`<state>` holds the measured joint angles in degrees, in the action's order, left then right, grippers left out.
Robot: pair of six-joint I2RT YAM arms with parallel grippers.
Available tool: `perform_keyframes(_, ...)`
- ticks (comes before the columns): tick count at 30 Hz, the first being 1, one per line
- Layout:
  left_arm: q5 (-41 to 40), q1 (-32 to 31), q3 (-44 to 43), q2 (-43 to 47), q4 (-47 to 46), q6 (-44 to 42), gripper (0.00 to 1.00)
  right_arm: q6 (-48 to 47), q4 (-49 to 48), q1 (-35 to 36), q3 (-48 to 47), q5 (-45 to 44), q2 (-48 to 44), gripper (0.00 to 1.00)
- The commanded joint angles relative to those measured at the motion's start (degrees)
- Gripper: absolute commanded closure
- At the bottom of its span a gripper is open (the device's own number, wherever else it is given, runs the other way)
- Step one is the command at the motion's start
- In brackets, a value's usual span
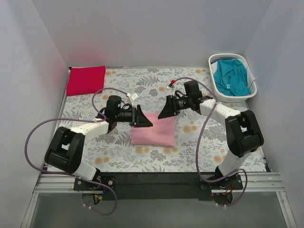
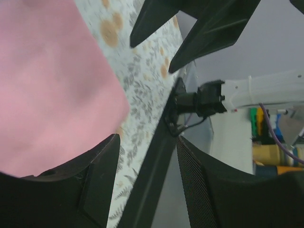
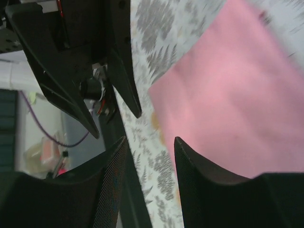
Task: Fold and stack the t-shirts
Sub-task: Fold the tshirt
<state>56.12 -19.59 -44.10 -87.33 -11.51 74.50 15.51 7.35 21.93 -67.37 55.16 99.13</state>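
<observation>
A folded light pink t-shirt [image 1: 154, 130] lies flat on the middle of the table. My left gripper [image 1: 145, 117] hovers open just above its upper left corner. My right gripper [image 1: 164, 110] hovers open above its upper right corner, facing the left one. Neither holds anything. In the left wrist view the pink t-shirt [image 2: 52, 80] fills the left side, apart from the open left gripper [image 2: 147, 140]. In the right wrist view the pink t-shirt [image 3: 237, 95] lies to the right of the open right gripper [image 3: 150, 140]. A folded red t-shirt [image 1: 86, 80] lies at the back left. A teal t-shirt [image 1: 231, 76] is crumpled in the basket.
A white slatted laundry basket [image 1: 227, 56] stands at the back right corner. A grey-and-orange floral cloth [image 1: 152, 80] covers the tabletop. White walls close in the left, back and right sides. Purple cables loop beside both arms.
</observation>
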Motion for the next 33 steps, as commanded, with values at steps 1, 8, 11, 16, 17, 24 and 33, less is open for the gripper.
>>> perform_keyframes(1, -1.8, -3.9, 7.5, 2.7, -3.7, 8.3, 0.5, 14.1, -11.7, 5.1, 9.7, 3.6, -0.3, 0.49)
perform_keyframes(8, -8.4, -4.9, 14.6, -0.5, -5.0, 9.6, 0.48, 18.3, -16.3, 9.3, 19.4, -1.9, 3.1, 0.61)
perform_keyframes(11, -12.9, -4.8, 15.4, -4.4, -4.4, 8.5, 0.48, 18.3, -17.8, 9.2, 20.8, -3.0, 6.4, 0.62)
perform_keyframes(16, -13.6, -1.0, 14.3, -11.2, -2.6, 7.3, 0.48, 15.3, -17.3, 5.0, 21.0, -4.3, 13.0, 0.66)
perform_keyframes(17, -13.3, -0.4, 13.7, -12.5, -0.6, 5.5, 0.48, 13.9, -16.6, 3.4, 20.8, -4.3, 13.5, 0.67)
perform_keyframes(24, -8.0, 7.6, 14.0, -11.3, 4.9, 3.0, 0.49, 5.3, -7.5, 1.2, 19.9, -3.8, 9.1, 0.66)
perform_keyframes(33, 1.8, 8.7, 11.0, 0.8, 6.3, 2.7, 0.49, -13.0, 16.4, 1.4, 11.7, 0.8, -2.3, 0.73)
